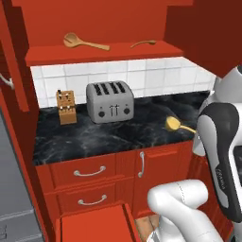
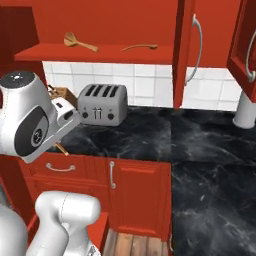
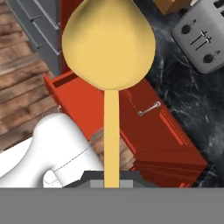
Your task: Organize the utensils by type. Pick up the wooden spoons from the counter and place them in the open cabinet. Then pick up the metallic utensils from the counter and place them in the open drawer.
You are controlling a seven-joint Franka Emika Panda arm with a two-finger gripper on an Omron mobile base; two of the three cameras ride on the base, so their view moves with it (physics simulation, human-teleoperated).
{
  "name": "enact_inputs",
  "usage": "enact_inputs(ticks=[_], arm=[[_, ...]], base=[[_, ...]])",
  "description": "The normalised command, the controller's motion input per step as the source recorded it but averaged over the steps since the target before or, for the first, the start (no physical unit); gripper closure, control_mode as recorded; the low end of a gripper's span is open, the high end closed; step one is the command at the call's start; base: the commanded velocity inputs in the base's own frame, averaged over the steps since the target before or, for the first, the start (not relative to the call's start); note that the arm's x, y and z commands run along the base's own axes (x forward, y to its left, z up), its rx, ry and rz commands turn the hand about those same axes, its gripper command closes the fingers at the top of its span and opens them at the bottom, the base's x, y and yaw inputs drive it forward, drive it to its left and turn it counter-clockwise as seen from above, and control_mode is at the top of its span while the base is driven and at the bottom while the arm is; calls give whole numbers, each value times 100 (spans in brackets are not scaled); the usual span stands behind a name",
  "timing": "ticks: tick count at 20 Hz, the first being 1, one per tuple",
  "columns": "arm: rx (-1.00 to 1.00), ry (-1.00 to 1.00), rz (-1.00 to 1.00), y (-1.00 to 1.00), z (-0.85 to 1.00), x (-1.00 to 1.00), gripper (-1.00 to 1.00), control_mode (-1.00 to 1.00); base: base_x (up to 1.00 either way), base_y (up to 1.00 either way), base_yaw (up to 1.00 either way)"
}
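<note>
Red cabinet fronts and white tile surround the black marble bench, where a boxy silver four-slot toaster and a wooden knife block stand. Both tan wooden spoons already lie on the red shelf of the open wall cabinet. The fingers are closed on the thin handle of a gold-tinted metal spoon, held out over the bench edge above the shallow red open drawer. Gripped far from its heavy bowl, the spoon may pivot or slip. Released too early, it would likely miss the drawer and hit the wooden floor.
</note>
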Motion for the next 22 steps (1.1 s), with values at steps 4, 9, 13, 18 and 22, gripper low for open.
enact_inputs(ticks=[4,9,13,18,22], arm=[[0,0,0,0,0,0,100,100],[0,0,0,0,0,0,100,100],[0,0,0,0,0,0,100,100],[0,0,0,0,0,0,100,100],[0,0,0,0,0,0,100,100]], base=[[-10,79,76],[-24,81,76],[-16,91,73],[-12,88,69],[-25,83,68]])
